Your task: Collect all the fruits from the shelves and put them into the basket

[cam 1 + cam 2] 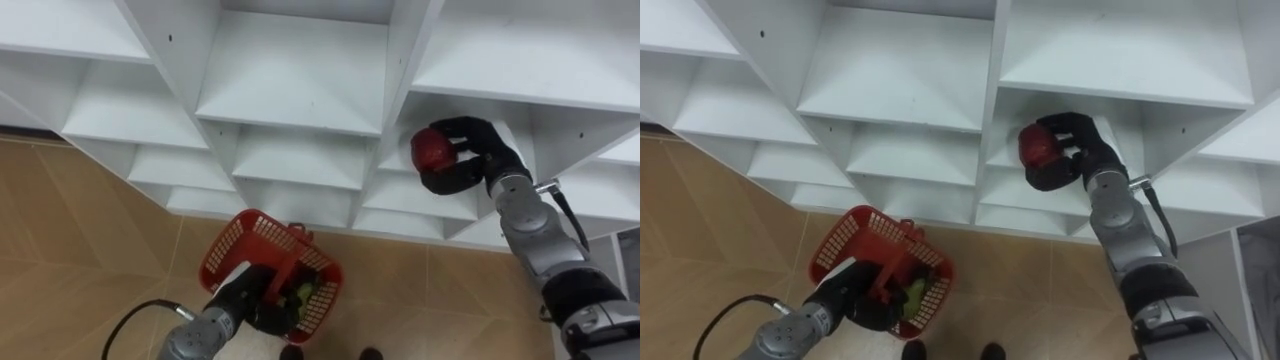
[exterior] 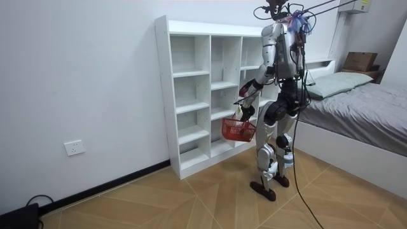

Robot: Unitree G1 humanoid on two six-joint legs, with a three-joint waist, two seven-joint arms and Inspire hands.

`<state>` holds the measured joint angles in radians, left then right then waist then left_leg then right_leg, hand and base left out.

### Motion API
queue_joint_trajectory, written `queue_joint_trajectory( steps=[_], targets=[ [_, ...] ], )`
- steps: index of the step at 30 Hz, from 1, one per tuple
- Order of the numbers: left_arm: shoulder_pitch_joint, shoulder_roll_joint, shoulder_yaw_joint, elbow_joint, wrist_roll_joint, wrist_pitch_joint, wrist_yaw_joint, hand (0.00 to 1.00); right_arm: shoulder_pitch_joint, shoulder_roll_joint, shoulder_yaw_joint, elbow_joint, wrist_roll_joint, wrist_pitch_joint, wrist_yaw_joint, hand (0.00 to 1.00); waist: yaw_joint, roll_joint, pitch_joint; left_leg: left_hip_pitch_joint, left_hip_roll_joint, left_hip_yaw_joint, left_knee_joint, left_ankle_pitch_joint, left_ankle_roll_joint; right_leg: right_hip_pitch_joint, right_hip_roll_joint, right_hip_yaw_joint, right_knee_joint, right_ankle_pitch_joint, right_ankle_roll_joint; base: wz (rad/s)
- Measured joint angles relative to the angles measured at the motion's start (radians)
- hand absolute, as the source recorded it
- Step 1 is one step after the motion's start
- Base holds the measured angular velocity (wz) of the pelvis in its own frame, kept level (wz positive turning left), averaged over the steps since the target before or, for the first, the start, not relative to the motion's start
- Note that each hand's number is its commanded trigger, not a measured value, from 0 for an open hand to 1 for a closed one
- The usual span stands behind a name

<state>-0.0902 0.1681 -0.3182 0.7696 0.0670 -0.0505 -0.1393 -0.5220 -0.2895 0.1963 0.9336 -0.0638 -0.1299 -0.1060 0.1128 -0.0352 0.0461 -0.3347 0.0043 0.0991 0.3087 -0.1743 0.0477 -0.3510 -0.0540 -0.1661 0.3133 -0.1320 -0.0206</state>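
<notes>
Currently, right hand (image 1: 478, 158) curled round glossy dark-red fruit (image 1: 432, 149), left hand (image 1: 250, 297) gripping red basket (image 1: 226, 245)

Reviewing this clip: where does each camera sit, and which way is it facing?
Left eye view: on the robot's head, looking down at the white closet; right hand curled round a red fruit, left hand holding the red basket.
Right eye view: same head, slightly aside; same scene, both arms.
Room view: across the room, facing the closet; whole robot standing before it.
Shared: closet and basket in all.
</notes>
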Motion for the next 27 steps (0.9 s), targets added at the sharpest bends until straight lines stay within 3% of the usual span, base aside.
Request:
queue_joint_trajectory(
  steps=[12,17,18,19,23,27],
  targets=[
    [-0.001,0.000,0.002,0.002,0.003,-0.001,-0.012,1.00,0.028,0.009,0.000,0.013,0.010,0.000,0.043,1.00,-0.012,0.001,-0.0007,0.059,0.000,-0.009,-0.002,0.000,0.000,0.064,0.000,-0.007,-0.003,0.000,0.000,0.01],
    [0.006,0.008,0.002,-0.017,0.005,0.000,-0.041,1.00,0.073,0.009,0.013,-0.063,0.044,0.002,0.101,1.00,-0.011,0.005,-0.0078,0.078,-0.001,-0.007,-0.003,0.000,-0.001,0.082,0.001,-0.003,-0.007,0.000,0.000,0.00],
    [0.013,0.009,0.003,-0.038,0.005,-0.001,-0.041,1.00,0.079,0.009,0.019,-0.080,0.050,0.002,0.119,1.00,-0.011,0.005,-0.0103,0.087,-0.001,-0.006,-0.004,0.000,-0.001,0.089,0.001,-0.002,-0.007,0.000,0.000,0.00],
    [0.021,0.009,0.003,-0.059,0.004,-0.001,-0.041,1.00,0.081,0.009,0.021,-0.090,0.057,0.001,0.138,1.00,-0.012,0.004,-0.0224,0.091,-0.001,-0.004,-0.006,0.000,-0.001,0.092,0.001,-0.001,-0.008,0.000,0.000,0.00],
    [0.029,0.010,0.004,-0.067,0.003,-0.017,-0.041,1.00,0.119,0.009,0.028,-0.124,0.061,0.000,0.169,1.00,-0.017,-0.004,-0.0348,0.146,-0.002,-0.004,-0.024,0.000,-0.001,0.149,0.001,-0.006,-0.026,-0.002,0.002,0.02],
    [0.062,0.015,0.006,-0.073,0.016,-0.023,-0.039,1.00,0.267,0.018,0.030,-0.263,0.058,-0.002,0.195,1.00,-0.031,-0.016,-0.0460,0.211,-0.003,-0.003,-0.054,0.000,-0.001,0.221,0.006,-0.008,-0.067,-0.001,0.005,-0.01]
  ],
)
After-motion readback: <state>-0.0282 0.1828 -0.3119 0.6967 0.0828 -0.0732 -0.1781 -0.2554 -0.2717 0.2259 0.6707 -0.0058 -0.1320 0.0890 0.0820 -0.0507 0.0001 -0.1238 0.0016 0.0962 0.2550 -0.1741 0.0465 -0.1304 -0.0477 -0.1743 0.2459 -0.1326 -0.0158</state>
